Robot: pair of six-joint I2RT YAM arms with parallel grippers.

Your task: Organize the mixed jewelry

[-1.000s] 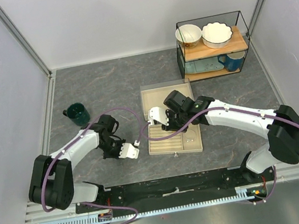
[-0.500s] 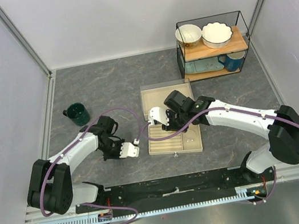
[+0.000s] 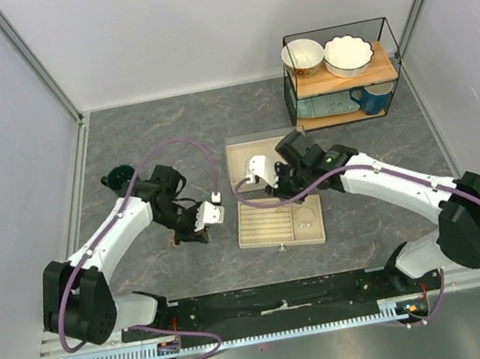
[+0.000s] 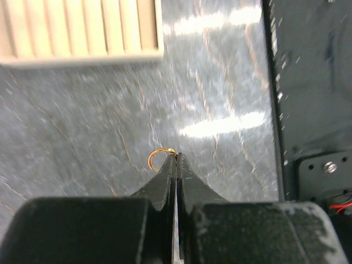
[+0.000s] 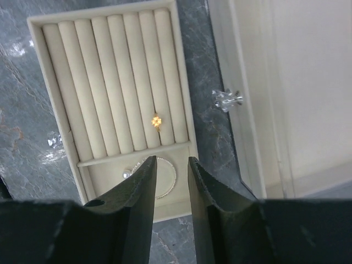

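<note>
The left gripper [image 4: 176, 158] has its fingers pressed tight on a tiny gold-brown ring [image 4: 158, 158]. The ring curls out to the left of the very tips, over the grey marbled table [image 4: 220, 82]. The ring is clear of the table. A corner of the beige slotted tray [image 4: 82, 33] lies well beyond those tips, up and to the left.

The right gripper [image 5: 171, 165] hangs over the tray with its fingers a narrow gap apart and nothing between them. The thin silvery hoop [image 5: 174, 177] lies right at the tips, partly hidden by them, in the small end compartment. Farther past the tips, a second gold ring [image 5: 157, 121] sits in a slot between the rolls. A clear crystal piece [image 5: 227, 99] lies off to the right of the fingers, between the tray and the open lid [image 5: 275, 82].
</note>
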